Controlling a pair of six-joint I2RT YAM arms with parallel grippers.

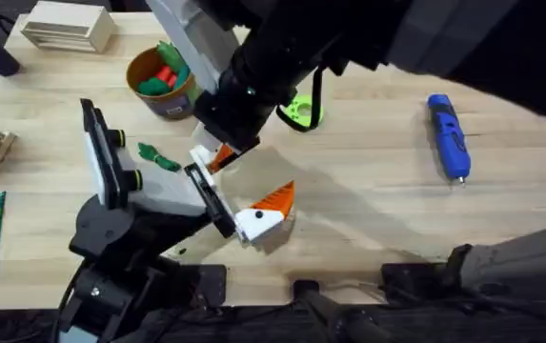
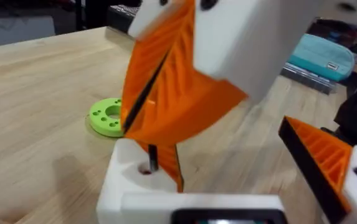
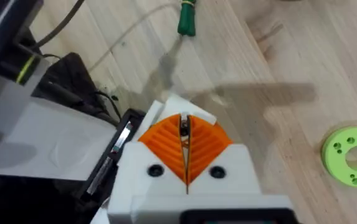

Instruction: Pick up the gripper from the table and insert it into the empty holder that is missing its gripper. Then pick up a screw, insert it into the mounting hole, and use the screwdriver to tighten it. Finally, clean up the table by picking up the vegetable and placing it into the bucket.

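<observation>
The right arm looms large and dark at the top of the overhead frame. Its right end effector (image 3: 184, 132) is pinched shut on a thin dark screw (image 3: 183, 124) over the white holder (image 2: 128, 183), apparently to start it in the mounting hole. The left end effector (image 1: 242, 181) lies spread open at centre frame, low over the bench (image 1: 368, 219), presenting that holder, where the orange gripper (image 2: 171, 173) seems seated. The blue screwdriver (image 1: 449, 136) lies at upper right, and the leafy vegetable (image 1: 158, 157) lies just below the bucket (image 1: 175, 105).

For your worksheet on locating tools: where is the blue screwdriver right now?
In the overhead view the screwdriver lies on the table at the far right, well apart from the green ring.
</observation>
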